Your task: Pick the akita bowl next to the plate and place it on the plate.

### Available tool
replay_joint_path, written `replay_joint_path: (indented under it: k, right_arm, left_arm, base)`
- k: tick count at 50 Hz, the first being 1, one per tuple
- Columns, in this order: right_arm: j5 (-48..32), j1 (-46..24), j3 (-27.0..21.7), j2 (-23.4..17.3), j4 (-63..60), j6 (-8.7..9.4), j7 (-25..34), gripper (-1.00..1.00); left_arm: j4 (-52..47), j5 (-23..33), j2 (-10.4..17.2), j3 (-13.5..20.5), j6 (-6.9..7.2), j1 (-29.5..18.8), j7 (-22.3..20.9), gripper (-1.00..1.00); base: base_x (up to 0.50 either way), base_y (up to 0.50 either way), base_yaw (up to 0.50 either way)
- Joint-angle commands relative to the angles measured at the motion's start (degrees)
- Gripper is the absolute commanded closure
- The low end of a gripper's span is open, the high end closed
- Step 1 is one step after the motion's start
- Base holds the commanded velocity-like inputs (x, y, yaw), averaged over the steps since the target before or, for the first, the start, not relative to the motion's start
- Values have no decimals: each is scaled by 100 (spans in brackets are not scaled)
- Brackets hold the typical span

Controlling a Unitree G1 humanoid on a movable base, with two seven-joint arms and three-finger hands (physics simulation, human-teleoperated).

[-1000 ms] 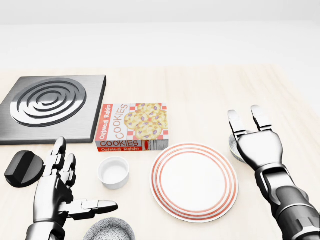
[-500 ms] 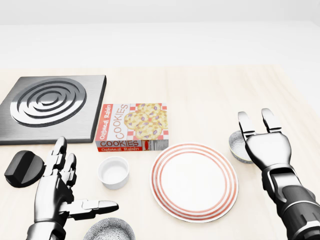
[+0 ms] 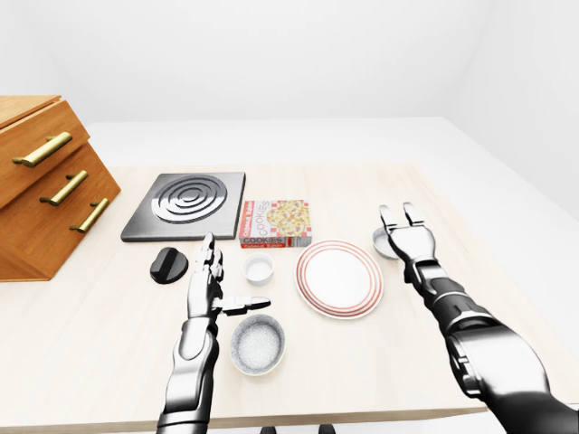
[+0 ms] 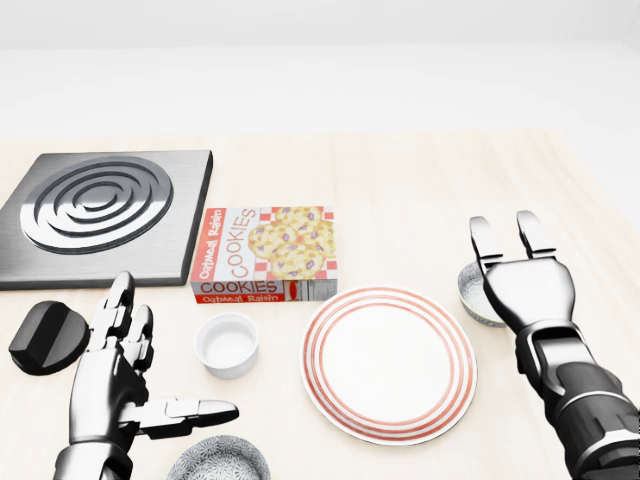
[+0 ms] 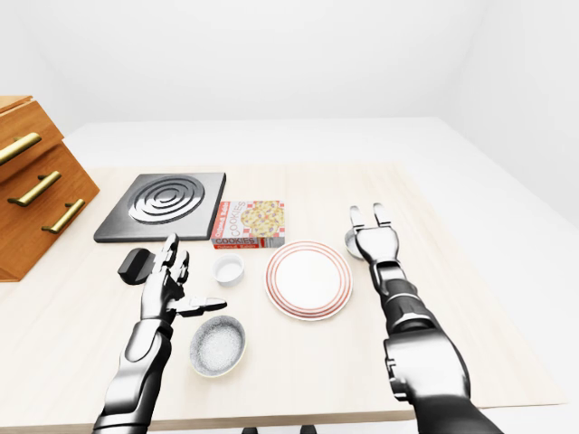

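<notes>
Right hand (image 4: 528, 288), fingers spread open, partly covers the bowl (image 4: 471, 291) just right of the plate (image 4: 322, 345) in the head view; open table (image 4: 420, 190) above.

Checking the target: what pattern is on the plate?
White plate with red-orange concentric rings round the rim; clearest in the head view.

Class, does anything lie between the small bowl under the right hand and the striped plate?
Nothing visible does: the bowl sits just right of the plate in the head view, with the open right hand over it.
</notes>
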Motion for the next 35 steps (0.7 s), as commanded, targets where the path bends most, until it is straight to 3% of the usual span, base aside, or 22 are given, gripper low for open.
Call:
replay_joint_path:
  k: [1, 3, 4, 5, 11, 13, 17, 18, 21, 23, 24, 25, 27, 28, 29, 30, 32, 35]
  right_arm:
    - [-78, -36, -3, 114, 54, 0, 0, -100]
    - [-146, -4, 45, 168, 59, 0, 0, 5]
    - [-167, 22, 57, 199, 67, 0, 0, 78]
    - [-205, 42, 77, 220, 74, 0, 0, 95]
    - [-315, 111, 82, 398, 124, 0, 0, 100]
    - [-339, 140, 69, 473, 134, 0, 0, 100]
    - [-185, 179, -52, 549, 142, 0, 0, 100]
    - [-180, 199, -53, 561, 148, 0, 0, 100]
    - [-48, 254, -128, 585, 154, 0, 0, 100]
    - [84, 271, -204, 586, 157, 0, 0, 100]
    - [86, 268, -194, 562, 159, 0, 0, 100]
    - [102, 260, -194, 547, 157, 0, 0, 100]
    - [94, 232, -179, 499, 155, 0, 0, 100]
    - [138, 208, -214, 474, 153, 0, 0, 100]
    - [222, 138, -278, 397, 142, 0, 0, 100]
    - [278, 86, -312, 342, 133, 0, 0, 100]
    - [308, 27, -304, 264, 131, 0, 0, 100]
    - [325, -99, -306, 72, 106, 0, 0, 100]
  left_arm:
    - [32, -9, 1, 5, -23, -12, 3, -100]
    - [-12, -7, 4, 3, 16, -6, 7, -100]
    - [13, -11, 4, 8, -17, 3, -1, -100]
    - [-25, -10, 2, 5, 14, 7, 7, -100]
    - [-129, -13, -3, 0, 69, 49, 10, -100]
    - [-79, -16, -6, 7, -3, 67, -6, -100]
    - [-201, -11, -15, -8, 107, 73, 26, -100]
    - [-33, -17, -2, 18, -47, 62, -14, -100]
    - [1, -5, -7, 11, -87, 61, -7, -100]
    - [-220, -3, -19, -23, 98, 99, 26, -100]
    - [-61, 4, -15, -7, -42, 78, 6, -100]
    - [-13, 4, -13, -2, -72, 62, 4, -100]
    - [-62, 6, -18, -14, -19, 60, 22, -100]
    - [-174, 19, -28, -38, 88, 62, 54, -100]
    - [-114, 16, -25, -35, 37, 61, 36, -100]
    - [-209, 31, -31, -59, 123, 66, 56, -100]
    - [-76, 26, -24, -42, -5, 64, 22, -100]
    - [-143, 33, -28, -55, 35, 80, 30, -100]
  base:
    - [0, 0, 0]
    - [0, 0, 0]
    - [0, 0, 0]
    - [0, 0, 0]
    - [0, 0, 0]
    - [0, 0, 0]
    - [0, 0, 0]
    - [0, 0, 0]
    - [0, 0, 0]
    - [0, 0, 0]
    - [0, 0, 0]
    - [0, 0, 0]
    - [0, 0, 0]
    - [0, 0, 0]
    - [0, 0, 0]
    - [0, 0, 0]
    - [0, 0, 0]
    - [0, 0, 0]
